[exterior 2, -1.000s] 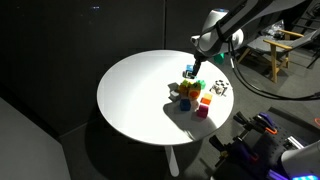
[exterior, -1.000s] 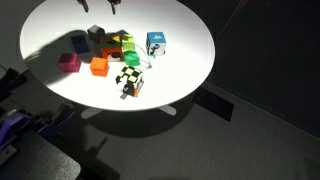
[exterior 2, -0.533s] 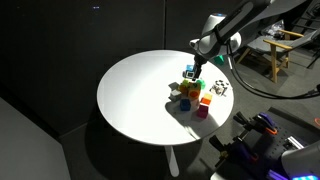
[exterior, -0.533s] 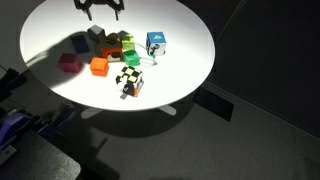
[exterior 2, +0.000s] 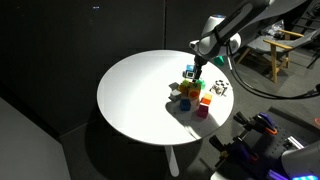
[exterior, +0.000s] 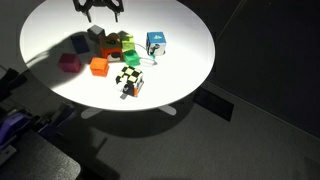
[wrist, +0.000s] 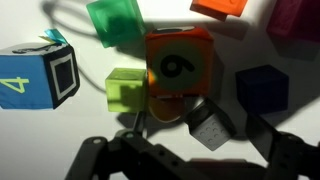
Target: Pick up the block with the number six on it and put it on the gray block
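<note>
- While hovering above the cluster of blocks on the far part of the white round table (exterior: pixel 195 65), the gripper (exterior: pixel 100 9) is holding its jaws spread wide and gripping nothing.
- In the wrist view its dark fingers (wrist: pixel 100 155) are reaching in from the near edge of the picture, one on each side, with no block between them.
- The block with the number six (wrist: pixel 178 68) is sitting on the table in the middle of the cluster, showing its orange face and dark figure to the wrist camera.
- The gray block (wrist: pixel 212 128) is lying just beside it, at its near right corner in that view; whether the two are touching cannot be told.
- A lime-green block (wrist: pixel 126 90) is resting against the left side of the six, and a blue block (wrist: pixel 35 75) bearing a four is standing further left.
- A navy block (wrist: pixel 262 88) is sitting to the right, apart from the six.
- In an exterior view a checkered block (exterior: pixel 128 80) is lying nearest the camera, with an orange block (exterior: pixel 99 66) and a magenta block (exterior: pixel 69 62) to its left.
</note>
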`<action>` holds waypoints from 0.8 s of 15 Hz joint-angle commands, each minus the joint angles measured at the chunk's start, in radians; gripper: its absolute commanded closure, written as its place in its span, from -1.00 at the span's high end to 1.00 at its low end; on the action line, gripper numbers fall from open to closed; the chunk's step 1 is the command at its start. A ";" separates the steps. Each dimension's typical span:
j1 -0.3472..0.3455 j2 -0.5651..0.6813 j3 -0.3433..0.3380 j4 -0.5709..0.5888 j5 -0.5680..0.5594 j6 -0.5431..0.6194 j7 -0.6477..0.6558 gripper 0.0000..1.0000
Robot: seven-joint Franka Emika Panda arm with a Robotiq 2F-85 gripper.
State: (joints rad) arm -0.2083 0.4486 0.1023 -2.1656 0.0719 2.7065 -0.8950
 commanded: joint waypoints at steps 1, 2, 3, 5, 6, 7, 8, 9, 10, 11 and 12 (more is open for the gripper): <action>0.018 0.004 -0.023 -0.010 -0.031 0.032 0.059 1.00; 0.013 0.010 -0.019 -0.008 -0.024 0.033 0.060 1.00; 0.014 0.016 -0.021 -0.008 -0.023 0.043 0.074 1.00; 0.011 0.030 -0.019 -0.008 -0.021 0.062 0.092 1.00; 0.009 0.038 -0.018 -0.005 -0.020 0.070 0.102 1.00; 0.005 0.046 -0.015 -0.003 -0.018 0.074 0.110 1.00; 0.001 0.054 -0.011 0.000 -0.017 0.076 0.116 1.00; 0.001 0.062 -0.012 0.002 -0.022 0.078 0.124 1.00; -0.002 0.068 -0.009 0.003 -0.021 0.079 0.128 1.00; -0.003 0.075 -0.010 0.006 -0.022 0.081 0.132 1.00; -0.005 0.082 -0.010 0.009 -0.023 0.085 0.135 1.00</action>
State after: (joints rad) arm -0.2038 0.5100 0.0896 -2.1717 0.0699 2.7698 -0.7971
